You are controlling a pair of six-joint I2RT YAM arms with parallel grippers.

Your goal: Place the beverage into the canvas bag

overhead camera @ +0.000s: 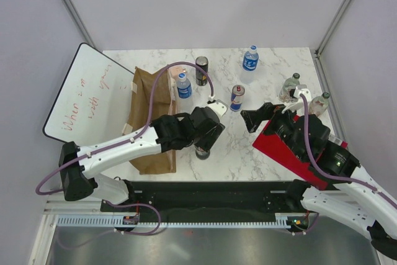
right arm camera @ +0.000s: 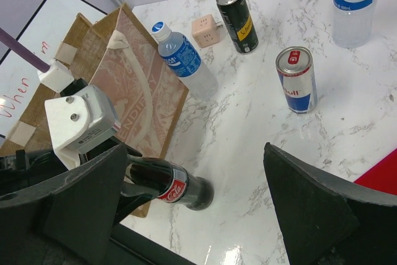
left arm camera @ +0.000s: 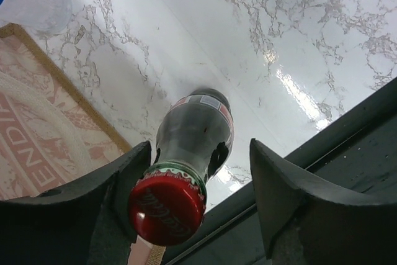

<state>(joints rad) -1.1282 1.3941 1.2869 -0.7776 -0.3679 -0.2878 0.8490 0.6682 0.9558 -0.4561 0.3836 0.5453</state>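
A dark cola bottle (left arm camera: 195, 128) with a red cap stands on the marble table near its front edge; it also shows in the right wrist view (right arm camera: 180, 187) and the top view (overhead camera: 202, 151). My left gripper (left arm camera: 200, 147) is open around its neck. The cap lies against the left finger and there is a gap to the right finger. The tan-brown canvas bag (overhead camera: 152, 116) is just left of the bottle and stands upright with its opening up, printed face and white handle toward the bottle. My right gripper (overhead camera: 251, 119) is open and empty, right of the bottle.
A blue-label water bottle (overhead camera: 183, 85), a black can (overhead camera: 201, 70), a blue-silver can (overhead camera: 237, 97) and another water bottle (overhead camera: 250, 59) stand behind. Two clear bottles (overhead camera: 290, 87) are at the right. A red flat object (overhead camera: 291, 147) lies under my right arm. A whiteboard (overhead camera: 87, 91) is at the left.
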